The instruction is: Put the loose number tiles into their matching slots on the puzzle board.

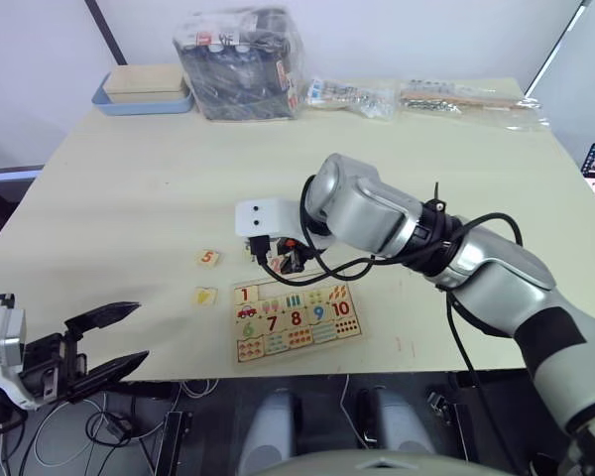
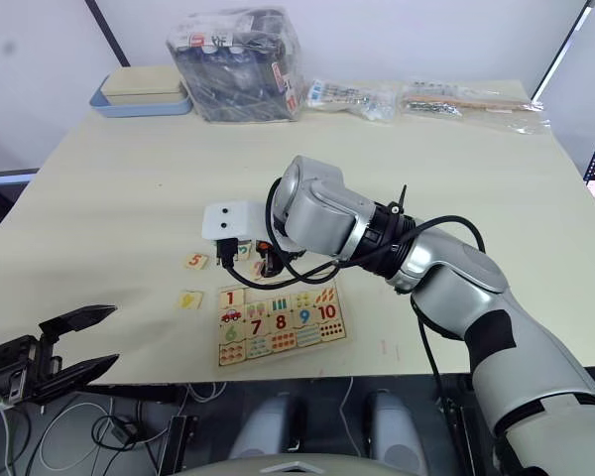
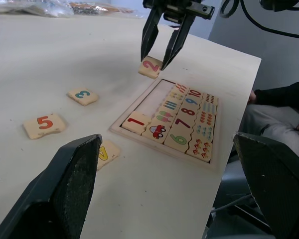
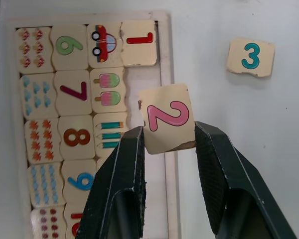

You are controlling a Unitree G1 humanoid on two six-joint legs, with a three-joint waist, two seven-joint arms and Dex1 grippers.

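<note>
Gripping the 2 tile (image 4: 168,118) between its fingers, the right gripper (image 4: 167,144) is hovering at the puzzle board (image 3: 154,145)'s far edge; it should be lowering squarely beside the seated 1 tile (image 4: 138,41). The left gripper (image 1: 104,340) is idling, spread, holding nothing, well away to the board's left.

The right arm reaches forward and across toward the robot's left, elbow bent, its wrist turned so the right gripper (image 3: 163,47) points down at the table. Its two black fingers (image 4: 120,184) stand slightly apart with a tile between them. The left gripper (image 1: 107,342) hangs low at the robot's left, off the near table edge, fingers spread wide and holding nothing.
</note>
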